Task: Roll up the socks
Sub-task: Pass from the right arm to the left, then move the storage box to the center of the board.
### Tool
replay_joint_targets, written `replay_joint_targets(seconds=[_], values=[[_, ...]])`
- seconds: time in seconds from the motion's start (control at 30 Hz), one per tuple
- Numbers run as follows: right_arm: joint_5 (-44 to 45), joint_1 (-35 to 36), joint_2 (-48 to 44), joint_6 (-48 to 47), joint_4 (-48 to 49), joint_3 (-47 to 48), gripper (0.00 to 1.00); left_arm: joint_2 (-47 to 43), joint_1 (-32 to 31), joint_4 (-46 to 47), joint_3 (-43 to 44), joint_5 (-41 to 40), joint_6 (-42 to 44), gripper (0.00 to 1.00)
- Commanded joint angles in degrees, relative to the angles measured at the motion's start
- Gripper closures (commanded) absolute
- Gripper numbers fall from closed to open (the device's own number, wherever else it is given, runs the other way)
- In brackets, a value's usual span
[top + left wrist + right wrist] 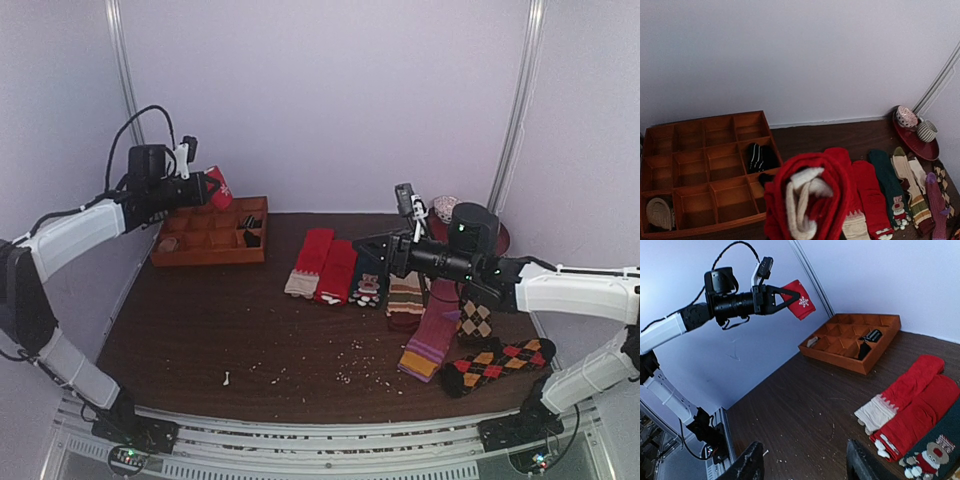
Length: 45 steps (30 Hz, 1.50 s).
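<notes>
Socks [219,188] in a red roll, up in the air on the far left, pinched tight in the left pincer [207,186]. Cream end tucked into the middle of the roll, a white snowflake on the outside. Not touching anything else, hanging close by the wooden tray [205,258]. Tray at the back left of the brown table [190,330], split into many small boxes. A pale roll [168,243] in the near left box, a black sock roll [251,222] in a box on the right side. White crumbs [350,375] scattered over the near part of the table.

Next, flat on the table, two red socks [312,258] side by side with pale ends toward the front. Then a green sock [367,290] with a little bear on it. Right pincer [804,444] in the air near the top of the green sock, fingers wide apart, nothing between them.

Further right, a striped brown sock [405,300], a purple sock [430,345] with an orange end, and checked socks [500,362] nearest the right arm. Far back right, a red plate [912,140] with a dotted bowl and a striped cup on it.
</notes>
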Motion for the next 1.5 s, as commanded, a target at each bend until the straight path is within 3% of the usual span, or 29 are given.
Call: replay_joint_targets(seconds=[0.0, 0.37, 0.6, 0.87, 1.47], values=[[4.5, -0.3, -1.7, -3.6, -12.5, -1.7, 0.44, 10.1, 2.3, -15.3, 10.3, -2.8, 5.8, 1.00], [3.1, -3.1, -3.0, -1.9, -10.2, -8.8, 0.45, 35.5, 3.5, -28.3, 34.1, -14.8, 11.1, 1.00], [0.6, -4.3, -0.9, 0.4, -7.2, -11.0, 0.46, 50.4, 4.1, -44.9, 56.5, -16.4, 16.2, 1.00], [-1.3, -4.4, 1.5, 2.7, -4.8, -11.6, 0.48, 52.5, 5.5, -54.7, 59.3, -14.3, 19.1, 1.00], [-3.0, -4.4, 3.6, 4.9, -3.9, -11.5, 0.50, 58.1, 3.8, -58.3, 62.7, -12.9, 23.9, 1.00]])
